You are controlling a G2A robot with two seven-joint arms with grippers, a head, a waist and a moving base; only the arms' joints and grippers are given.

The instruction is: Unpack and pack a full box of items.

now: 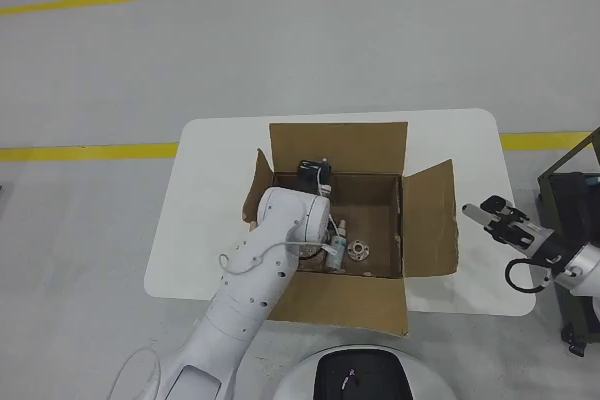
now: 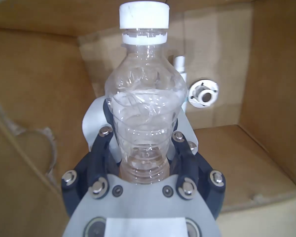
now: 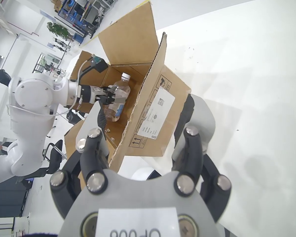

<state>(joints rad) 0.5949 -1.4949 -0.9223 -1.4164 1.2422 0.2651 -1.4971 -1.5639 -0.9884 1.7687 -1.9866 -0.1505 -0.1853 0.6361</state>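
An open cardboard box (image 1: 335, 145) stands on the white table (image 1: 215, 200). My left gripper (image 2: 143, 124) is down inside it, shut on the body of a clear plastic bottle (image 2: 144, 94) with a white cap. The bottle (image 3: 118, 94) hangs upright above the box floor near the left wall; from above it (image 1: 338, 243) shows just past my left wrist. My right gripper (image 1: 486, 208) is off to the right of the box's right flap, over the table edge. In its own wrist view the right gripper (image 3: 148, 124) stands open with nothing between its fingers.
On the box floor lie a round white fitting (image 2: 204, 94) and a slim white tube (image 2: 180, 65) beside it. All four box flaps are folded outward. A dark green cart (image 1: 580, 200) stands just right of the table, close to my right arm.
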